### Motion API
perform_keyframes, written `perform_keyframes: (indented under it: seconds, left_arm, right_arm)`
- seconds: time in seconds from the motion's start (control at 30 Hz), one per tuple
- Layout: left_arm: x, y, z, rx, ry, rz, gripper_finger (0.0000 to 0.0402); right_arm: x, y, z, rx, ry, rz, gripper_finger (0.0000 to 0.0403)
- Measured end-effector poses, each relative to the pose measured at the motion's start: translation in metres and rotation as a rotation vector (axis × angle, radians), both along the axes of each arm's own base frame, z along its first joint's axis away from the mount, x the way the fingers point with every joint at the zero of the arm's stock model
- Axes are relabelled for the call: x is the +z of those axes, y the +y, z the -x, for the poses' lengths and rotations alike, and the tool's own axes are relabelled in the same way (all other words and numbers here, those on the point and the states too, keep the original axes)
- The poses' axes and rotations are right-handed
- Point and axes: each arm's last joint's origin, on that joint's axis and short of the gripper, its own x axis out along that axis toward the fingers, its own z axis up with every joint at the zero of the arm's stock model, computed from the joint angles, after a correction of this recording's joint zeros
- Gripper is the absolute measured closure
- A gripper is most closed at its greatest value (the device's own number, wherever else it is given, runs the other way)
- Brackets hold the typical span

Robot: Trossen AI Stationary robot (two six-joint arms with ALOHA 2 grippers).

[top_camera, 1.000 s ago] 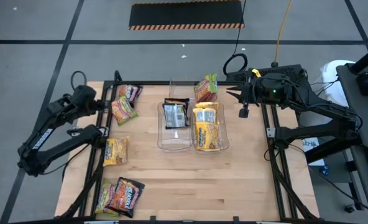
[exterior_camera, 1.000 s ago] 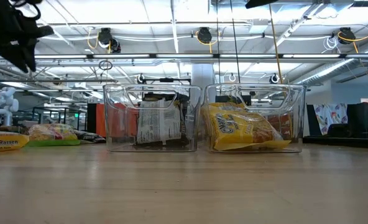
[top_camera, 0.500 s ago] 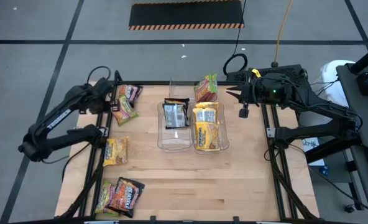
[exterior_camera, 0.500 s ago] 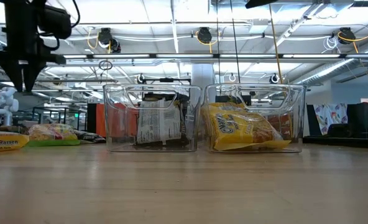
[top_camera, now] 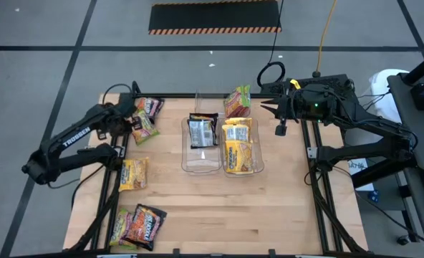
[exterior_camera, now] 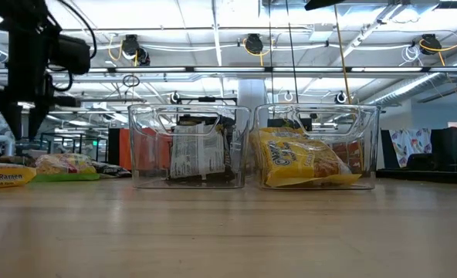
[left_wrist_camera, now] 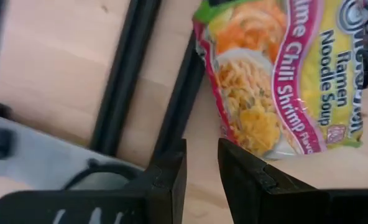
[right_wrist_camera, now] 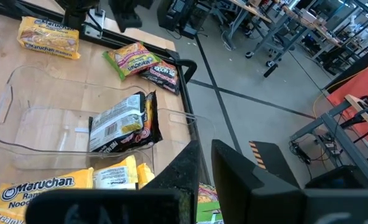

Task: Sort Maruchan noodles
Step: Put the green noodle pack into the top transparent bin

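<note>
The sorting looks partly done. On the counter (top_camera: 269, 208) stand 3 clear bins, 2 side by side and 1 behind them: the left bin (top_camera: 201, 163) holds 1 dark packet (top_camera: 202, 132) showing its pale printed back, the right bin (top_camera: 244, 168) holds 2 yellow packets (top_camera: 238, 147), and the back bin holds a pink-green packet.

Several packets lie loose outside the bins. Near the counter's left edge lie a lime chili shrimp packet (top_camera: 143, 126), a dark packet (top_camera: 149, 107) beside it, and a yellow packet (top_camera: 133, 173) farther toward the front. At the front left corner lie a dark orange packet (top_camera: 145, 223) and another packet (top_camera: 119, 228) next to it.

The left tool (top_camera: 130, 123) hangs over the left edge, right at the lime chili shrimp packet, with its fingers (left_wrist_camera: 170, 180) apart by a narrow gap and holding nothing. The right tool (top_camera: 281, 129) waits above the counter's right side, well away from the bins; its fingers stand narrowly apart and empty.

By this showing, 5 packets remain to sort.
</note>
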Motion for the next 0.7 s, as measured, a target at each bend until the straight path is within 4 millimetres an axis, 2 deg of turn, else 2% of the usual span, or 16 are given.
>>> perform_keyframes:
  seconds: [0.13, 0.3, 0.7]
  left_arm:
    - [-0.019, 0.001, -0.005, -0.013, -0.087, -0.025, 0.0305]
    - [-0.032, 0.002, -0.011, 0.004, -0.173, -0.042, 0.0305]
    - [-0.036, -0.002, -0.013, 0.007, -0.146, -0.043, 0.0305]
  right_arm:
    - [0.000, 0.000, 0.000, 0.000, 0.000, 0.000, 0.0367]
    - [0.000, 0.000, 0.000, 0.000, 0.000, 0.000, 0.0367]
    - [0.003, 0.000, -0.001, 0.002, -0.029, 0.014, 0.0367]
